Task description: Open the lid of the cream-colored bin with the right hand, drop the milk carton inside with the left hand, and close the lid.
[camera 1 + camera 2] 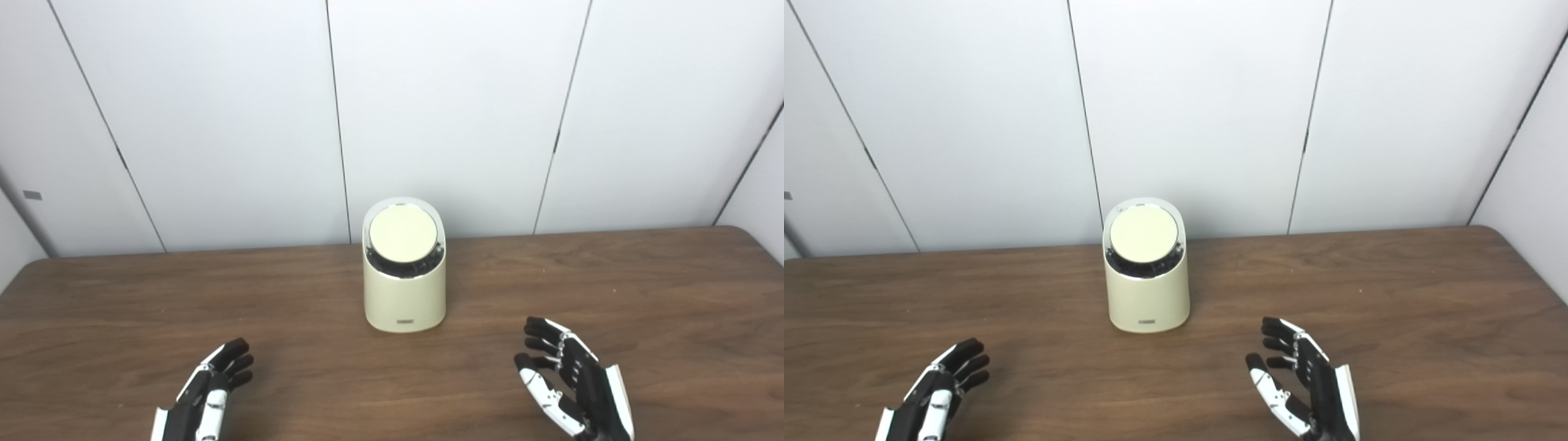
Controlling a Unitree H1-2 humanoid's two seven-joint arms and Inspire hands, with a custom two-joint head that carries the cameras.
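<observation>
Bin (404, 288): upright mid-table (122, 306) near the wall, lid (403, 233) shut.
My left hand (208, 392): fingers apart, empty, low left.
My right hand (569, 383): fingers half curled, empty, right of bin, apart from it.

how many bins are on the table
1. The cream-colored bin stands near the middle of the table, toward the back wall, lid closed. No milk carton shows in either view.
</observation>
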